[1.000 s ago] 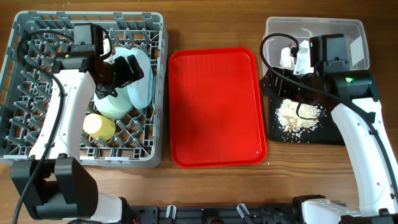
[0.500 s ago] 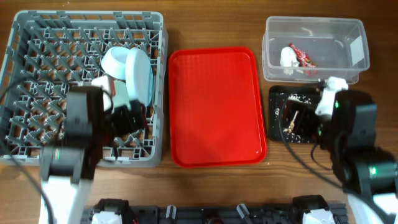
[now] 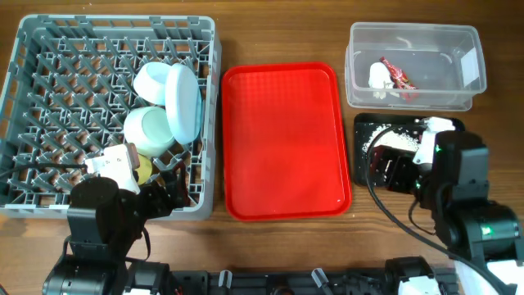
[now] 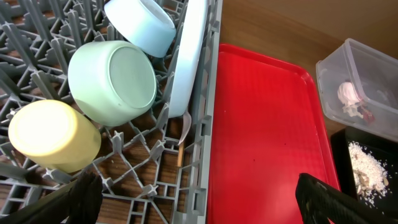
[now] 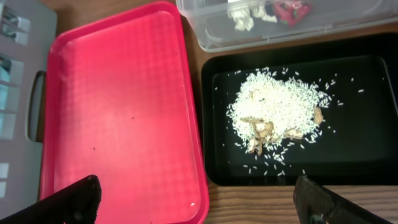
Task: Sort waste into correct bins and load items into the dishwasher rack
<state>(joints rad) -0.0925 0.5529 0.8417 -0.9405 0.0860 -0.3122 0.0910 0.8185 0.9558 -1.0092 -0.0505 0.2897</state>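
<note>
Rack point(image 3: 115, 20) stands loaded, tray point(image 3: 286, 139) bare; left gripper point(image 4: 196, 196) and right gripper point(image 5: 196, 193), withdrawn to the near edge, gape empty: sorting seems complete.

Bare red tray point(image 3: 286, 139); partly filled rack point(image 3: 49, 98)

Both arms sit folded low over their bases on the near side. The left arm point(image 3: 98, 215) is hunched, its wrist angled forward and a little to its right. The left gripper point(image 4: 199, 198) stands wide apart, only its two dark fingertips point(image 4: 78, 196) showing at the bottom corners of the wrist view, with nothing held between them. The right arm point(image 3: 463, 192) crouches the same way, wrist aimed to its left. The right gripper point(image 5: 196, 198) is spread just as wide, its fingers point(image 5: 314, 198) apart and empty.
</note>
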